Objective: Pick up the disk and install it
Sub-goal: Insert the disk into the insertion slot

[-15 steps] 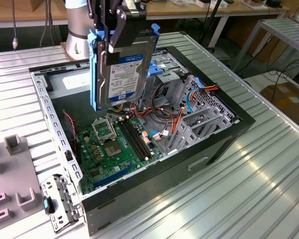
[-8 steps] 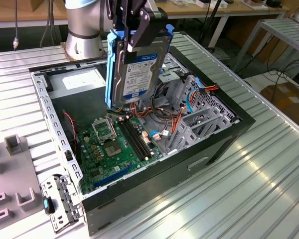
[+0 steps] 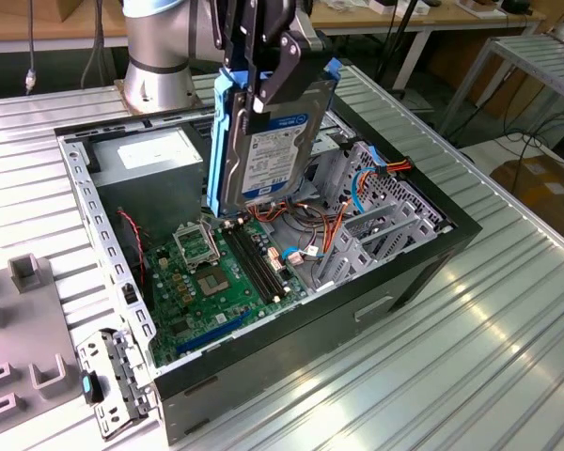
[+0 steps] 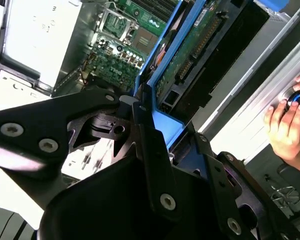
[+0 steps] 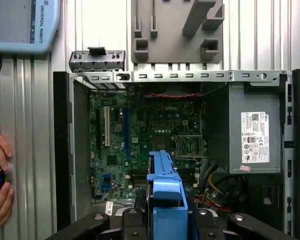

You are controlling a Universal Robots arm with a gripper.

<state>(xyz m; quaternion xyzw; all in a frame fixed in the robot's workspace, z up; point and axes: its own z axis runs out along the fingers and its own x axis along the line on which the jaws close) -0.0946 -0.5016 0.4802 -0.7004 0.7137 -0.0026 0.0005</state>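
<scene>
The disk (image 3: 268, 141), a dark hard drive with a white and blue label and blue side rails, hangs upright on edge above the open computer case (image 3: 357, 282). Its lower end is well above the motherboard (image 3: 207, 282). My gripper (image 3: 263, 80) is shut on the disk's upper end, black fingers clamping both faces. In the second wrist view the disk's green circuit board (image 4: 190, 50) and blue rail run away from the gripper (image 4: 155, 140). In the first wrist view the blue rail (image 5: 165, 185) rises between the gripper's (image 5: 165, 220) fingers.
The grey power-supply box (image 3: 150, 160) fills the case's far corner. A metal drive cage (image 3: 376, 216) with orange and blue cables sits at the exterior view's right. A grey fixture (image 3: 19, 310) lies beside the case. A person's hand (image 4: 287, 120) rests on a button on the table.
</scene>
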